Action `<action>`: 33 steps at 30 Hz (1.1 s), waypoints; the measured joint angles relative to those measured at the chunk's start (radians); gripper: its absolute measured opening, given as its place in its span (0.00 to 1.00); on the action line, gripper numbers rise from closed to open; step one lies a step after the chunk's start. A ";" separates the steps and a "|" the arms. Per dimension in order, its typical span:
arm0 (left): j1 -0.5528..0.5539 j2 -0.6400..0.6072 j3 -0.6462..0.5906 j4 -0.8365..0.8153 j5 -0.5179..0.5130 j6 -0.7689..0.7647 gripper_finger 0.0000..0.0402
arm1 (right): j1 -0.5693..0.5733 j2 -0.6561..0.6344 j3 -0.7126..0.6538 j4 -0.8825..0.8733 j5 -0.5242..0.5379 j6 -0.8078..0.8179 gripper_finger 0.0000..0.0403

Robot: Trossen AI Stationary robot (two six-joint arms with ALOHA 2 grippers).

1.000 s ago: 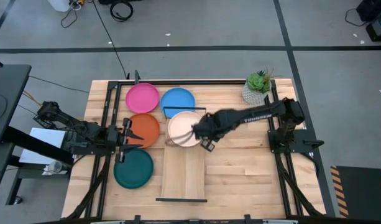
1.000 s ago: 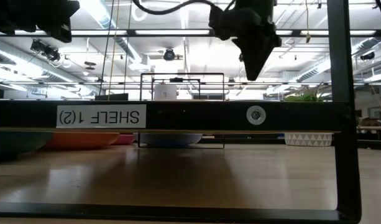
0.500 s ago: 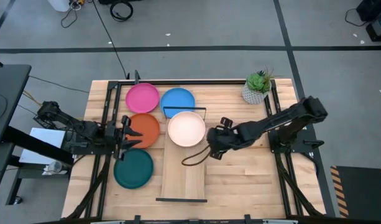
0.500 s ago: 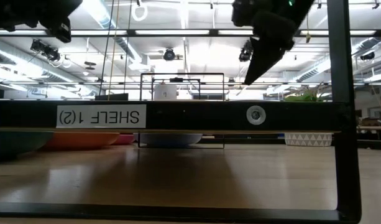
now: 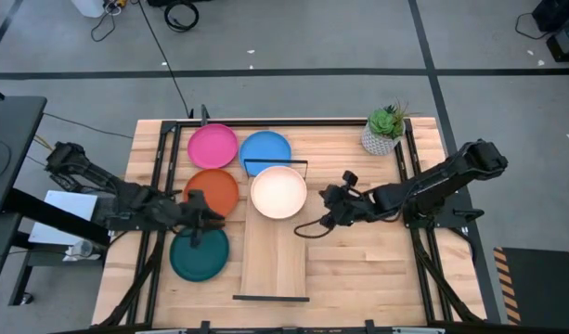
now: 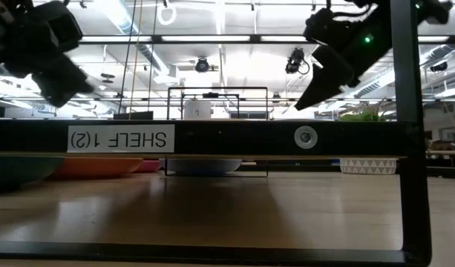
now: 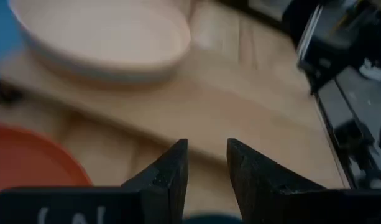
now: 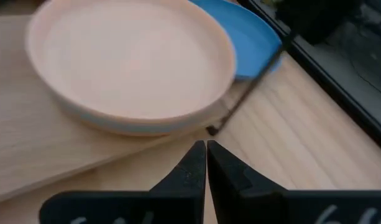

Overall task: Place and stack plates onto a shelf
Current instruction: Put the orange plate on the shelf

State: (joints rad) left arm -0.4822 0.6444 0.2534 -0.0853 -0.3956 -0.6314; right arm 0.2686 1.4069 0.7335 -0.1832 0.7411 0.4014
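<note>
Five plates show in the high view. The cream plate sits flat on the far end of the light-wood shelf. The pink plate, orange plate and teal plate lie on the tabletop left of the shelf, and the blue plate lies just beyond its far end. My left gripper hovers open between the orange and teal plates, facing the shelf. My right gripper is shut and hangs in the air right of the shelf, pointing at the cream plate.
A potted green plant stands at the table's far right corner. Black rails cross the shelf at its far end and near end. Dark frame bars run along both table sides. Bare wood lies right of the shelf.
My right gripper has drawn back from the cream plate's right rim toward the table's right edge and stands clear of it. My left gripper has lowered and turned between the orange and teal plates.
</note>
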 joint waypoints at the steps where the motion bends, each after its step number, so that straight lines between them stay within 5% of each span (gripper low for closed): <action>1: -0.011 0.042 0.015 -0.013 0.002 -0.024 0.29 | 0.006 0.008 -0.018 0.049 0.000 -0.017 0.05; 9: 0.038 0.338 0.119 -0.097 -0.138 -0.100 0.29 | 0.051 0.090 -0.088 0.395 -0.033 -0.289 0.05; 21: 0.139 0.676 0.345 -0.388 -0.098 -0.171 0.32 | 0.121 0.146 -0.089 0.383 -0.028 -0.316 0.05; 28: 0.172 0.781 0.353 -0.426 -0.022 -0.196 0.44 | 0.163 0.146 -0.089 0.370 -0.016 -0.290 0.05; 33: 0.197 0.820 0.355 -0.425 0.008 -0.205 0.39 | 0.190 0.146 -0.129 0.422 0.038 -0.286 0.05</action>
State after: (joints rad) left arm -0.2854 1.4646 0.6082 -0.5101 -0.3878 -0.8363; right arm 0.4583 1.5528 0.6047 0.2384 0.7788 0.1154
